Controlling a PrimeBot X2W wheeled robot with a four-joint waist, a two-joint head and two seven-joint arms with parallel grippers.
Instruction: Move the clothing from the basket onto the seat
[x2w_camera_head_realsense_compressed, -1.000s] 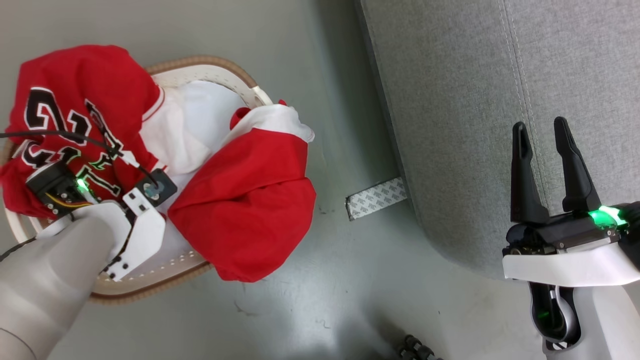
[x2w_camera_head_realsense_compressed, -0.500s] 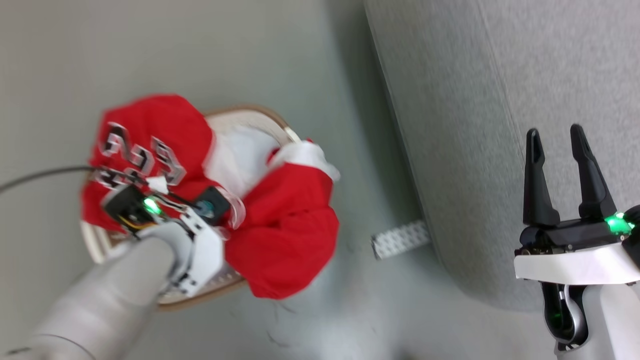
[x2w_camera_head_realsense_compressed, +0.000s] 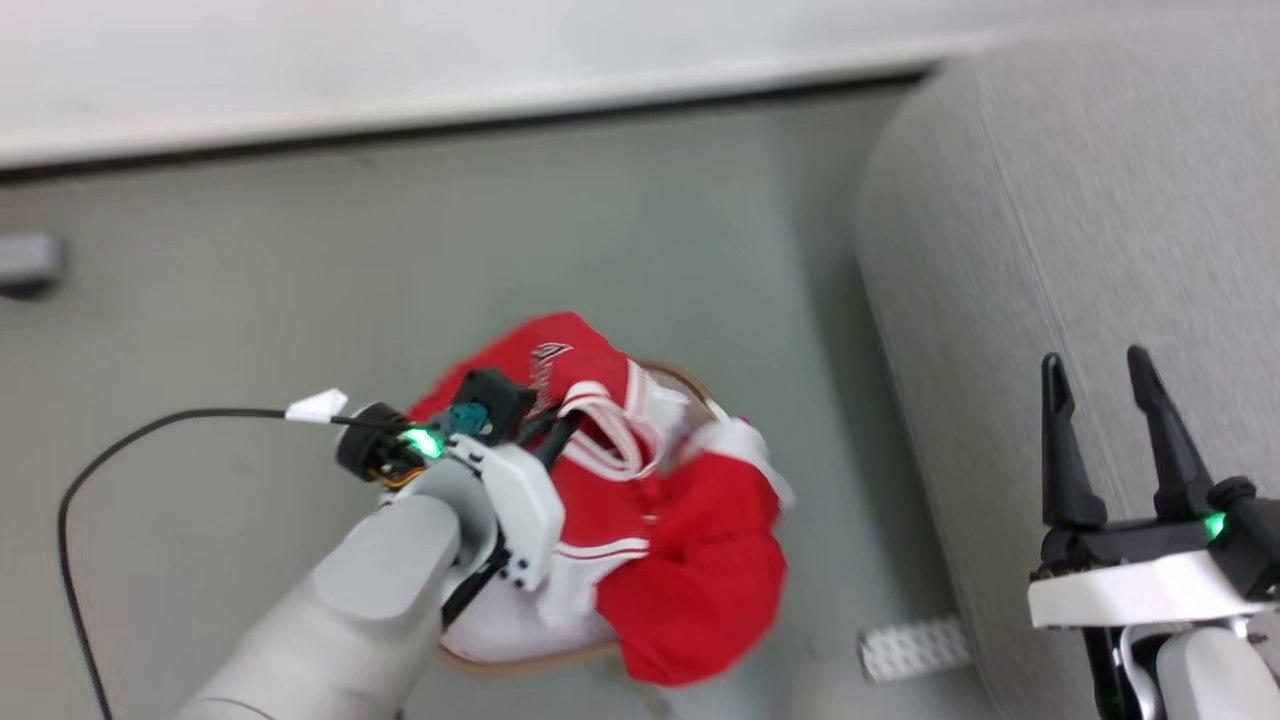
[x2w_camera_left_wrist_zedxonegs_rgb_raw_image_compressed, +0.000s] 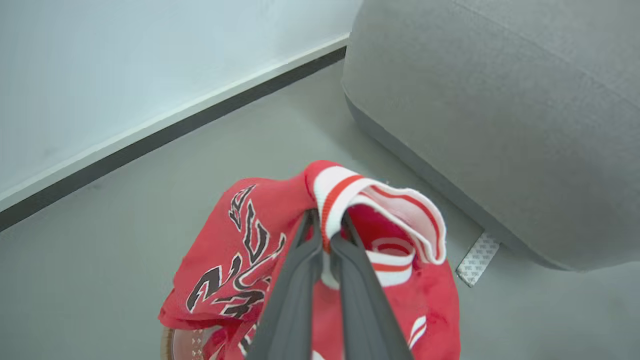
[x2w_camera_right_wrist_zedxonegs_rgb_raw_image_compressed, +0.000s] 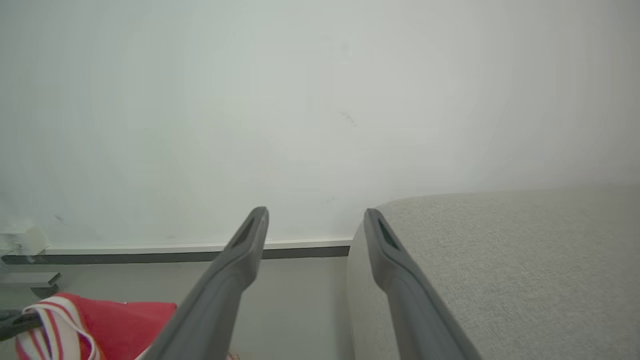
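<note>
I am pinching the jersey (x2w_camera_left_wrist_zedxonegs_rgb_raw_image_compressed: 240, 240) trim in my left end effector (x2w_camera_left_wrist_zedxonegs_rgb_raw_image_compressed: 327, 222) above the basket (x2w_camera_head_realsense_compressed: 530, 660), seat (x2w_camera_left_wrist_zedxonegs_rgb_raw_image_compressed: 500, 125) lying to its right

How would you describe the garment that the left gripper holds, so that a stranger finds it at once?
Start at the large grey seat; on the floor beside it stands the small cream basket. Of the two red garments there, the jersey is the one whose striped trim the left gripper pinches. Unlike the plain red piece next to it, it bears black lettering.
</note>
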